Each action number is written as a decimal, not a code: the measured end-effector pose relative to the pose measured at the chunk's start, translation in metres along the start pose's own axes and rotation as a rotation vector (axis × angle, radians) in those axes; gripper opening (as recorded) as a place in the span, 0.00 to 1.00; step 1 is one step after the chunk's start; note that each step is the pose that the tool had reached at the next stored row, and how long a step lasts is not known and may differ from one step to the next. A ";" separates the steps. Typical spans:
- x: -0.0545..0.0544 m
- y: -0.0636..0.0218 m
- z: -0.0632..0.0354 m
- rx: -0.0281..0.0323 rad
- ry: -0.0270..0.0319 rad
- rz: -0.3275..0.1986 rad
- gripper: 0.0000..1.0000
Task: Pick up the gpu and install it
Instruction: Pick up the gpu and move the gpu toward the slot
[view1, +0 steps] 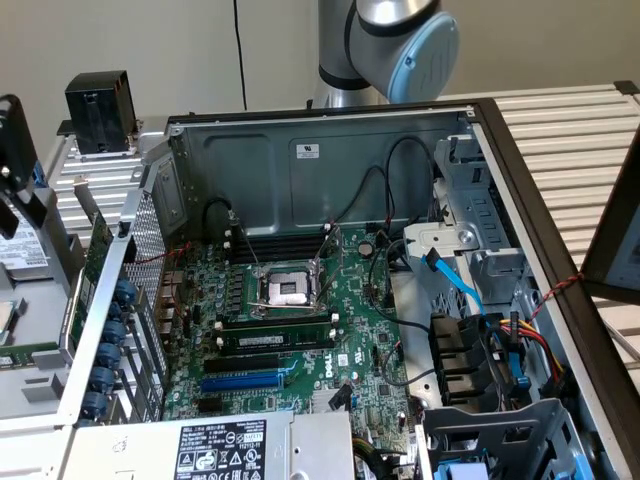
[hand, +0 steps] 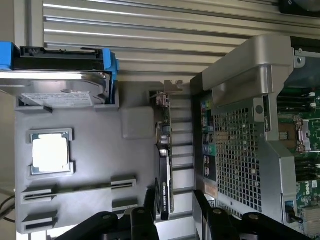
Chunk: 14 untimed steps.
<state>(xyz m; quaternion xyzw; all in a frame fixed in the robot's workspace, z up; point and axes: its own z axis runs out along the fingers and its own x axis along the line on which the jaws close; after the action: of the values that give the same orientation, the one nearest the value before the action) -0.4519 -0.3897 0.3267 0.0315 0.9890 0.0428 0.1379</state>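
My claw (hand: 174, 200) is standing apart, its black fingers flanking the gpu (hand: 165, 165) without pinching it. The card is sitting on edge in a matte grey tray (hand: 90, 160): thin green board, glossy black shroud, metal bracket.

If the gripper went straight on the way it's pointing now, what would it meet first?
Most likely the gpu, standing on edge in the gray tray. It lines up between the fingers of the open gripper, though depth is hard to judge.

Exterior camera: you look steeply down into the open case (view1: 300, 150) from its near side, close in. Wrist camera: you look down beside it; both catch its perforated wall (view1: 150, 260).
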 end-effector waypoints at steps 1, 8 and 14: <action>0.000 -0.0011 0.0011 -0.0054 0.0003 0.002 0.42; 0.002 -0.0048 0.0092 -0.0283 -0.0002 0.029 0.42; 0.003 -0.0070 0.0170 -0.0245 0.0113 0.040 0.42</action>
<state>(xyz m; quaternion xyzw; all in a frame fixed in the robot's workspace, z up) -0.4508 -0.3951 0.3088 0.0491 0.9884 0.0578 0.1319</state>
